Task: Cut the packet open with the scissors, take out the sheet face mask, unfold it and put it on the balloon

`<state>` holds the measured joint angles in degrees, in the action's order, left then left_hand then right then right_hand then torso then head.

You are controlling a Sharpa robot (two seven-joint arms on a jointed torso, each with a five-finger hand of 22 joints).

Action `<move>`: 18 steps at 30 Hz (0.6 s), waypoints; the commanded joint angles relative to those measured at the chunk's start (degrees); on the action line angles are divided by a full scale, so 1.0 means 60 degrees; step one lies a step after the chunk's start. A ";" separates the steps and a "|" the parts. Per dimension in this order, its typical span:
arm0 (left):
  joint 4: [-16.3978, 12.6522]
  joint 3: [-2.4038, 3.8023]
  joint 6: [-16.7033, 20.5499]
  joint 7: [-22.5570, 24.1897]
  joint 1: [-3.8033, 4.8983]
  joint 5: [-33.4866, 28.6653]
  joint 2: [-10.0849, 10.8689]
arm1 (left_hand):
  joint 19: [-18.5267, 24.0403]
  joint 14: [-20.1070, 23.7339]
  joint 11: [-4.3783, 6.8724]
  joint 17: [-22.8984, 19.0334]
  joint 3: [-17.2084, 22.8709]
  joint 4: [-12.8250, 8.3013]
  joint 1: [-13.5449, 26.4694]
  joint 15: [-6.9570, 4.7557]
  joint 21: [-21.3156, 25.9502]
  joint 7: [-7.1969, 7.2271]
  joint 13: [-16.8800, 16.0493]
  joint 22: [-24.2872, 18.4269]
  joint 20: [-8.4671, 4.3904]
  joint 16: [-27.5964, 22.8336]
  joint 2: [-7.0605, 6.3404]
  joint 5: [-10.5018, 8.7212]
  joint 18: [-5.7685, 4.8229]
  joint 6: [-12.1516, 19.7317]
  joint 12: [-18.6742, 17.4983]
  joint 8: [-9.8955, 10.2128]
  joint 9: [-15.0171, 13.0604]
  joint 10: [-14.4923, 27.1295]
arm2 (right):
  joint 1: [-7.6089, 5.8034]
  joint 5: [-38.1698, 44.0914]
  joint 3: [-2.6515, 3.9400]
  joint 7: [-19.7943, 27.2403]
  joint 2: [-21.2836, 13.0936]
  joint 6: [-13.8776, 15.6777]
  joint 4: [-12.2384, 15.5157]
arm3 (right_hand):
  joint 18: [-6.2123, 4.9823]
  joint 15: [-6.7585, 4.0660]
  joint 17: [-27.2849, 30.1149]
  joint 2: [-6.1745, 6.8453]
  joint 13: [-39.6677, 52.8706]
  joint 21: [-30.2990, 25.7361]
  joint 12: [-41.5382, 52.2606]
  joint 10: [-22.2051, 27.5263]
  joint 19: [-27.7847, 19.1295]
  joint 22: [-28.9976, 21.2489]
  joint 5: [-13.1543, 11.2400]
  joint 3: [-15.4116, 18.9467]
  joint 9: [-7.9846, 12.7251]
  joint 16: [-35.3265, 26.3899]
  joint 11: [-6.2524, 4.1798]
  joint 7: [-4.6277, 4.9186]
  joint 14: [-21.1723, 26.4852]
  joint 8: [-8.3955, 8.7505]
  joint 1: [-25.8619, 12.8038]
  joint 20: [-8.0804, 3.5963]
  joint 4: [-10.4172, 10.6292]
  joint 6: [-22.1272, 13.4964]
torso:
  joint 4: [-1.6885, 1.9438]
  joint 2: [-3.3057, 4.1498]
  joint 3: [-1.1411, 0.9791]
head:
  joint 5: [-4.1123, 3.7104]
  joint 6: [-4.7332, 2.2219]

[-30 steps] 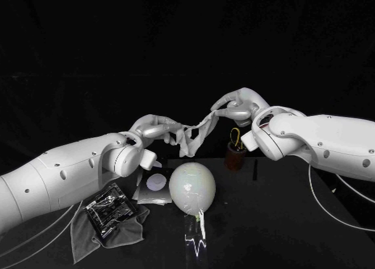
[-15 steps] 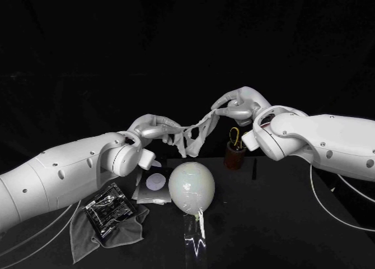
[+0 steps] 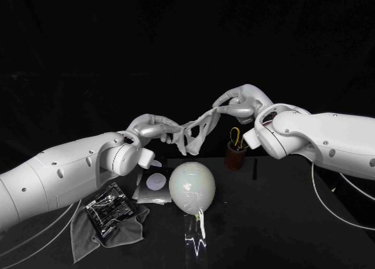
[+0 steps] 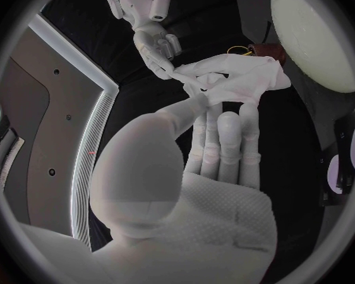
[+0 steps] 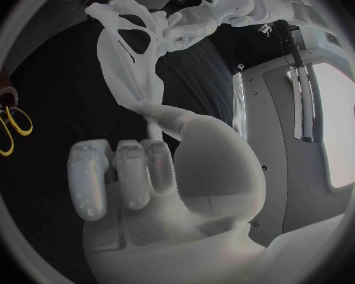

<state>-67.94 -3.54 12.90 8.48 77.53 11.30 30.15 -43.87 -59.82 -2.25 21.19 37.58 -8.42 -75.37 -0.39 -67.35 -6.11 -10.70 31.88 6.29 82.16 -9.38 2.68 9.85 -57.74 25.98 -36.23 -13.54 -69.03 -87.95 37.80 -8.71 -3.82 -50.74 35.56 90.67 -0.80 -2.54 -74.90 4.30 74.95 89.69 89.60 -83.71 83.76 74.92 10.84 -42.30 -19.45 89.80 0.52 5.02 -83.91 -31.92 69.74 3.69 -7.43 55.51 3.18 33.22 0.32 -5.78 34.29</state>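
White, limp fabric: sheet face mask [image 3: 191,131], item one, hangs in the air between my two hands, above and behind the balloon [image 3: 192,186] and touching neither it nor the table [image 3: 284,224]. My left hand [image 3: 153,126] pinches one end and my right hand [image 3: 238,103], held higher, pinches the other. Change over the last second: the span between the grips has drawn slightly tauter and the hanging tail has lifted a little. The cut-out openings show in my right wrist view [image 5: 134,50], but much of the sheet is bunched and twisted into a strap. I judge the unfolding begun and far from finished, so the sheet must be spread wider before it goes down. Item two, the balloon: pale, glossy, egg-shaped, lying on the table below the mask. Item three, the scissors [image 3: 234,136]: yellow loops standing in a brown holder [image 3: 235,158], just beside the balloon. Item four, the packet [image 3: 109,206]: black, shiny and crinkled, lying on a grey cloth [image 3: 115,234] near my left arm. Item five: a flat silvery card [image 3: 147,193] bearing a white disc, between packet and balloon.
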 commanded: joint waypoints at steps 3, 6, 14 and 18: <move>-0.0029 0.0010 -0.0177 -0.0201 0.0022 0.0132 -0.0036 | 0.0097 -0.0003 0.0128 0.0048 -0.0196 0.0145 0.0345 -0.0149 0.0215 0.0119 -0.0093 -0.0136 0.0064 0.0074 -0.0075 0.0011 0.0066 -0.0192 0.0190 -0.0018 -0.0036 -0.0093 | -0.0041 0.0148 0.0021 0.0145 0.0057 -0.0019 0.0076 | 0.0133 -0.0060 -0.2517 -0.0031 0.2508 0.0052 0.0066 -0.1049 0.1041 0.2513 -0.0040 0.0004 -0.0013 0.0033 0.0015 0.0020 -0.1015 -0.0058 -0.0059 -0.0047 -0.0066 0.0059 | 0.0006 -0.0007 -0.0001 | -0.0001 -0.0008; -0.0031 0.0008 -0.0284 -0.0300 0.0022 0.0234 -0.0055 | 0.0092 -0.0006 0.0154 0.0063 -0.0250 0.0218 0.0439 -0.0173 0.0310 0.0170 -0.0138 -0.0199 0.0100 0.0089 -0.0102 0.0011 0.0067 -0.0224 0.0243 0.0010 -0.0025 -0.0092 | -0.0088 0.0147 0.0030 0.0160 0.0116 -0.0011 0.0085 | 0.0133 -0.0060 -0.2517 -0.0032 0.2508 0.0052 0.0066 -0.1049 0.1041 0.2513 -0.0050 0.0002 -0.0013 0.0033 0.0016 0.0021 -0.1015 -0.0058 -0.0057 -0.0047 -0.0070 0.0056 | 0.0000 0.0002 0.0002 | -0.0006 -0.0025; -0.0070 0.0004 -0.0620 -0.0490 0.0021 0.0704 -0.0092 | 0.0050 0.0019 0.0187 0.0029 -0.0209 0.0191 0.0351 -0.0212 0.0384 0.0178 -0.0174 -0.0257 0.0121 0.0093 -0.0088 0.0014 0.0088 -0.0251 0.0269 0.0052 -0.0010 -0.0040 | -0.0136 0.0092 0.0050 0.0226 0.0297 0.0055 0.0107 | 0.0133 -0.0060 -0.2517 -0.0032 0.2508 0.0052 0.0066 -0.1049 0.1041 0.2513 -0.0050 0.0002 -0.0013 0.0033 0.0016 0.0021 -0.1015 -0.0058 -0.0057 -0.0047 -0.0070 0.0056 | 0.0005 0.0007 -0.0005 | -0.0027 -0.0038; -0.0065 -0.0001 -0.0725 -0.0525 0.0019 0.0936 -0.0120 | 0.0013 0.0042 0.0166 0.0007 -0.0153 0.0156 0.0258 -0.0213 0.0396 0.0135 -0.0172 -0.0274 0.0122 0.0088 -0.0048 0.0015 0.0101 -0.0217 0.0233 0.0104 0.0009 0.0062 | -0.0150 -0.0014 0.0081 0.0298 0.0350 0.0166 0.0137 | 0.0133 -0.0060 -0.2517 -0.0036 0.2508 0.0052 0.0066 -0.1049 0.1041 0.2513 -0.0063 -0.0001 -0.0012 0.0033 0.0016 0.0021 -0.1015 -0.0059 -0.0055 -0.0047 -0.0072 0.0054 | -0.0004 0.0006 -0.0001 | -0.0034 -0.0031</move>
<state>-68.20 -3.60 10.76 5.90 77.54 14.51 29.58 -43.73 -59.70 -1.22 21.20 36.74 -7.58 -73.41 -1.52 -65.29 -5.23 -11.68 30.33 6.89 82.49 -9.76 2.67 9.80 -58.97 27.39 -35.63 -13.56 -68.74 -88.76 37.78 -8.30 -3.25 -48.70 35.82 91.40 -0.80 -2.54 -74.95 4.30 74.90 89.63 89.80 -83.71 83.68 74.94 10.85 -42.30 -19.44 89.76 0.52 5.14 -83.91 -32.13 69.74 3.62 -7.43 55.64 3.18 33.26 0.31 -5.97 34.07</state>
